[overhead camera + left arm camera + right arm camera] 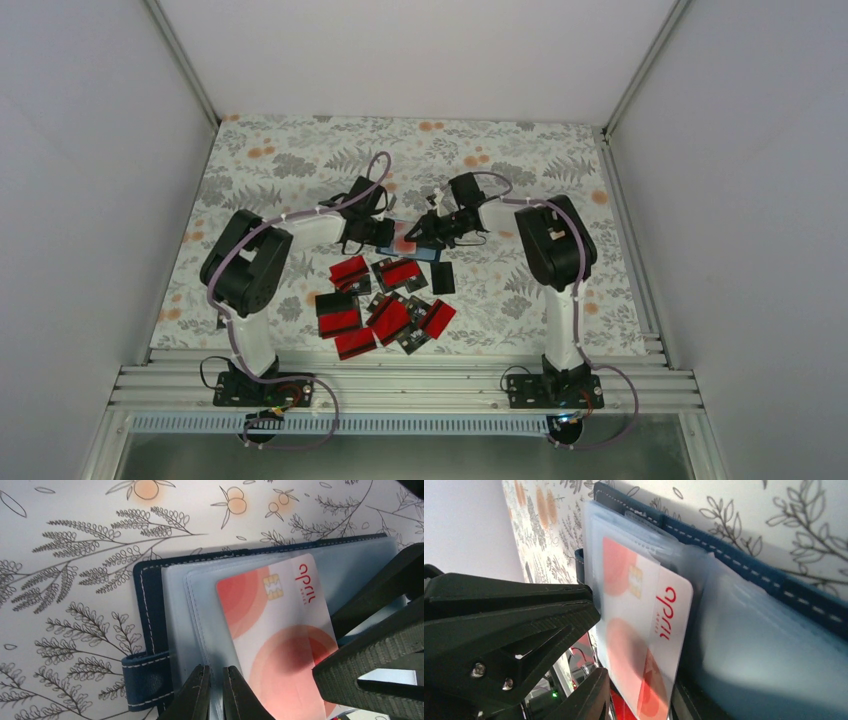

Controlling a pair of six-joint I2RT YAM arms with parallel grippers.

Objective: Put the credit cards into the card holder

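Observation:
The navy card holder (150,625) lies open on the flowered cloth, its clear sleeves (185,620) fanned out. My left gripper (216,692) is shut on the edge of one sleeve. My right gripper (639,705) is opening around a pale card with red blots (644,630), which is tilted with its far part under a clear sleeve. The same card shows in the left wrist view (275,625), with the right gripper's fingers (370,665) on its near corner. In the top view both grippers meet over the holder (427,253). Red and black cards (350,270) lie just in front of it.
Several red cards with black bands lie in a loose group (388,318) between the arm bases and the holder. A plain black card (442,278) lies at the group's right. White walls enclose the cloth; a metal rail (400,385) runs along the near edge.

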